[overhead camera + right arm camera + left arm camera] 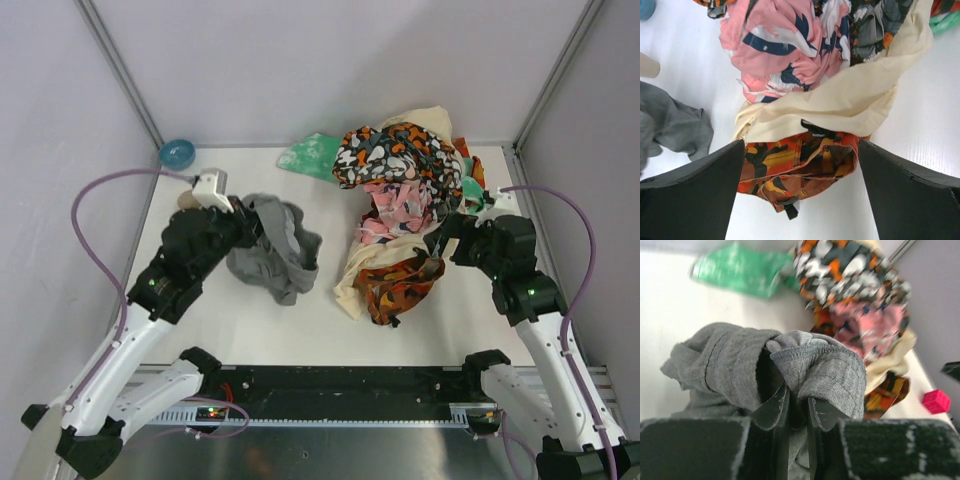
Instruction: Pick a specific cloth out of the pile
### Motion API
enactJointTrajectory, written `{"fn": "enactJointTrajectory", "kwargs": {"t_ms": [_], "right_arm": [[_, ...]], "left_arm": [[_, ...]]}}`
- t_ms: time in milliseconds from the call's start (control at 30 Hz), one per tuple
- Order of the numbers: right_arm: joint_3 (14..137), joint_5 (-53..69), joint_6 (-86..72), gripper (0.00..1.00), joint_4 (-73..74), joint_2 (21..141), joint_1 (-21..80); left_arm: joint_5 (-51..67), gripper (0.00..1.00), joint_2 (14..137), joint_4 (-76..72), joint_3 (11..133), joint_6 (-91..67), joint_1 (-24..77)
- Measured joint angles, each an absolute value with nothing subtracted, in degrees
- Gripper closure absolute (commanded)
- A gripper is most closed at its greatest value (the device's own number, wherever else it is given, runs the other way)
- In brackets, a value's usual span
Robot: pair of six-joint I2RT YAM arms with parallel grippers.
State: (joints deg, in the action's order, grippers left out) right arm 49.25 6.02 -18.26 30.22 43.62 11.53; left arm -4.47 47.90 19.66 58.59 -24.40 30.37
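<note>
The dark grey cloth lies bunched on the white table, left of the pile and apart from it. My left gripper is shut on a fold at the cloth's left side. In the left wrist view the grey fabric drapes over both fingers, with my left gripper pinching it. The pile mixes black-orange-white, pink, cream and orange camouflage fabrics. My right gripper stands open at the pile's right edge. In the right wrist view my right gripper hovers above the orange camouflage piece, holding nothing.
A mint-green cloth lies at the back, left of the pile. A blue bowl sits at the back left corner. A small pink cube rests on the table beyond the pile. Walls and frame posts enclose the table on three sides.
</note>
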Motion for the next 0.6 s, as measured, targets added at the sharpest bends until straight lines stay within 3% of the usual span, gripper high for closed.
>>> {"fn": "enactJointTrajectory", "kwargs": {"t_ms": [133,200,233,300,333,367,433,600], "right_arm": [[47.7,5.2,-19.1,0.01,32.2,42.0,11.5],[46.8,4.8,-19.5,0.01,33.1,41.8,11.5],[46.4,4.7,-19.6,0.01,33.6,41.8,11.5],[45.7,4.3,-19.9,0.01,34.3,41.6,11.5],[45.4,4.0,-20.0,0.01,34.7,41.5,11.5],[45.3,3.7,-20.1,0.01,35.2,41.5,11.5],[45.1,3.4,-20.3,0.01,35.8,41.4,11.5],[45.1,3.2,-20.4,0.01,36.3,40.6,11.4]], "left_arm": [[-6.7,0.97,44.8,21.4,48.8,-27.9,30.4],[-8.0,0.87,44.9,22.2,44.4,-30.2,30.4],[-8.8,0.75,45.3,22.6,42.2,-31.6,30.4],[-9.7,0.27,46.7,23.4,38.6,-34.4,30.4],[-10.0,0.14,47.6,23.8,37.0,-35.4,30.4],[-10.2,0.07,48.9,24.5,35.6,-37.1,30.4],[-10.5,0.02,50.7,26.3,34.6,-38.9,30.4],[-12.4,0.0,50.6,32.2,37.6,-40.6,30.5]]}}
